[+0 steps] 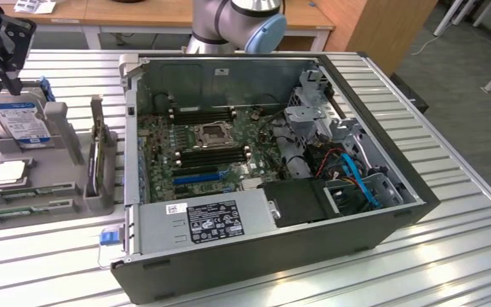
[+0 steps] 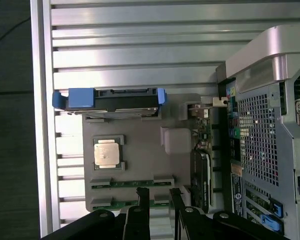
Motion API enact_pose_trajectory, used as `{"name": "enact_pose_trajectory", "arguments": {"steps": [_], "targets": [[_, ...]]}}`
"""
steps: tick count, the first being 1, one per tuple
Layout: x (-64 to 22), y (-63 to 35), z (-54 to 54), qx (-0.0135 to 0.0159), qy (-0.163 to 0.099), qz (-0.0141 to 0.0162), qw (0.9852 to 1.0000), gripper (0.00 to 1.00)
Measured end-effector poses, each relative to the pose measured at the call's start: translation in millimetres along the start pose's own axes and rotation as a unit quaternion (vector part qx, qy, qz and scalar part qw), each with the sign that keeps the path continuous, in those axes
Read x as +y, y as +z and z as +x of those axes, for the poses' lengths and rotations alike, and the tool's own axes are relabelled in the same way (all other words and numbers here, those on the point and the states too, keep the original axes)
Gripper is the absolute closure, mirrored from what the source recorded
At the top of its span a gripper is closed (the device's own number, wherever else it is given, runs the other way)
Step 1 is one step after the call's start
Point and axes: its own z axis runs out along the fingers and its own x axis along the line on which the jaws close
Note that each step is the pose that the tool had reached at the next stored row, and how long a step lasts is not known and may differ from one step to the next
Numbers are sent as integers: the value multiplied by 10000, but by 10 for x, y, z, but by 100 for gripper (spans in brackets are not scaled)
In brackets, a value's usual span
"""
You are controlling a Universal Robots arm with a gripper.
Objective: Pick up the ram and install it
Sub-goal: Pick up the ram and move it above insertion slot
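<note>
Ram in holder, jaws apart

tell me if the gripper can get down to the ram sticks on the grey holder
Probably yes: the gripper is open above the grey holder, and the ram sticks lie bare in their slots with nothing over them. The hard drive and cpu chip sit apart from them.

The table is ribbed bare metal, glossy with glare. The computer case looks matt dark grey outside. The holder is smooth, matt grey plastic. The ram is green circuit board. The CPU chip has a shiny silver metal top.
</note>
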Motion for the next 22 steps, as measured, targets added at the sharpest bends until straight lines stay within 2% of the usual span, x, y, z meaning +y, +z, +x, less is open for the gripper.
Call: {"name": "enact_pose_trajectory", "arguments": {"steps": [4,7,11,14,17,22], "targets": [[0,0,0,0,-13,0,10000,70],[0,-1,0,10,-250,-9,9997,70],[-1,38,1,23,-617,-19,9981,70],[-3,86,2,34,-889,-26,9960,70],[-5,129,3,44,-1157,-33,9933,70],[-8,202,5,60,-1610,-44,9869,70]]}}
